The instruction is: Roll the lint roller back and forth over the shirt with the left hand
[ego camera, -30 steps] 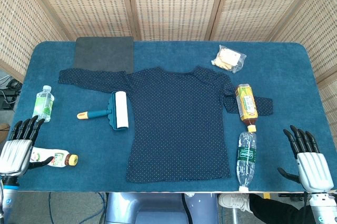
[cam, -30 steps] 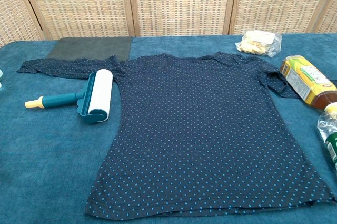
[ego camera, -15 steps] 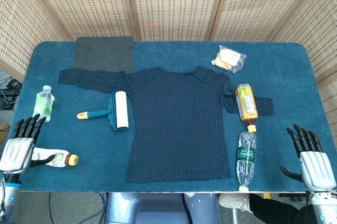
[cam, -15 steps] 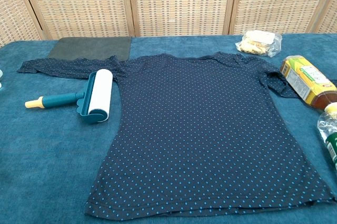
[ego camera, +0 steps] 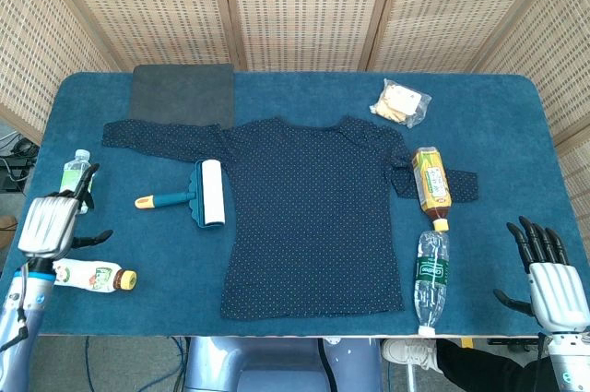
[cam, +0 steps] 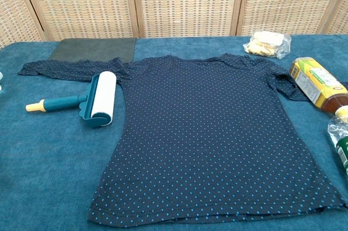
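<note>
A dark blue dotted shirt point(ego camera: 309, 217) point(cam: 209, 133) lies flat across the middle of the blue table. The lint roller point(ego camera: 195, 195) point(cam: 87, 100), teal with a white roll and a yellow handle tip, lies on the table beside the shirt's left edge, handle pointing left. My left hand point(ego camera: 51, 224) hovers open near the table's left edge, well left of the roller handle, holding nothing. My right hand point(ego camera: 553, 291) stays open at the front right corner, away from everything. Neither hand shows in the chest view.
A small water bottle point(ego camera: 76, 175) and a lying drink bottle point(ego camera: 92, 276) sit close to my left hand. A dark grey mat point(ego camera: 181, 94) lies at the back left. A tea bottle point(ego camera: 431, 182), a clear bottle point(ego camera: 430, 278) and a snack bag point(ego camera: 400, 102) lie to the shirt's right.
My left hand has risen and moved forward-right toward the small water bottle. My right hand has hardly moved. The roller and shirt have not moved.
</note>
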Tool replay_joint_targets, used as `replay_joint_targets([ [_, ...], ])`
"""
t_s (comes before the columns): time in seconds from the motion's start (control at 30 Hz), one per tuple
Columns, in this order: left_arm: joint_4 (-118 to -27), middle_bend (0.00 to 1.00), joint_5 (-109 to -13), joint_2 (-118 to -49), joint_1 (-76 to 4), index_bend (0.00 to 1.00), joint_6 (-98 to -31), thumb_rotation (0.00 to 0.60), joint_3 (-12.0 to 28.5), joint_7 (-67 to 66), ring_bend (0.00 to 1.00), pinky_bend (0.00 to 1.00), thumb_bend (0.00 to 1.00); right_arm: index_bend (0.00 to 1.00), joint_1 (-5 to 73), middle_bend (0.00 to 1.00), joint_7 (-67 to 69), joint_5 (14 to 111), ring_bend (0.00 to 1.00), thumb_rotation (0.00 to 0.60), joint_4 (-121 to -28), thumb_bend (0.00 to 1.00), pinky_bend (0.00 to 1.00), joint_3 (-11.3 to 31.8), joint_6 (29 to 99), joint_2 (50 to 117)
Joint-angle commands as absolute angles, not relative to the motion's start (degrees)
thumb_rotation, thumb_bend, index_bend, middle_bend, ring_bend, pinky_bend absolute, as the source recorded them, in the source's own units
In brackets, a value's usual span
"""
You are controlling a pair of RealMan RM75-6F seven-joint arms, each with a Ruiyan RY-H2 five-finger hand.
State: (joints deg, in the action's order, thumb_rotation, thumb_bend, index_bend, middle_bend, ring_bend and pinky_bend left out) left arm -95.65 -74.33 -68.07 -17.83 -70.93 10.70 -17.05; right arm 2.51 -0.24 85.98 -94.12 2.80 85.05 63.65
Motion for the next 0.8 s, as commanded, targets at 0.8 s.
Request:
replay_joint_targets([
  [0.8,-80.52,0.85,-53.74,-75.69,-36.32,0.38,-48.05,0.600,10.79,-26.71,0.74,0.70,0.30,0.00,2.82,0.00,1.03,84.24,0.00,0.600,-92.15,0.09,0.00,3.64,84.25,64.08],
])
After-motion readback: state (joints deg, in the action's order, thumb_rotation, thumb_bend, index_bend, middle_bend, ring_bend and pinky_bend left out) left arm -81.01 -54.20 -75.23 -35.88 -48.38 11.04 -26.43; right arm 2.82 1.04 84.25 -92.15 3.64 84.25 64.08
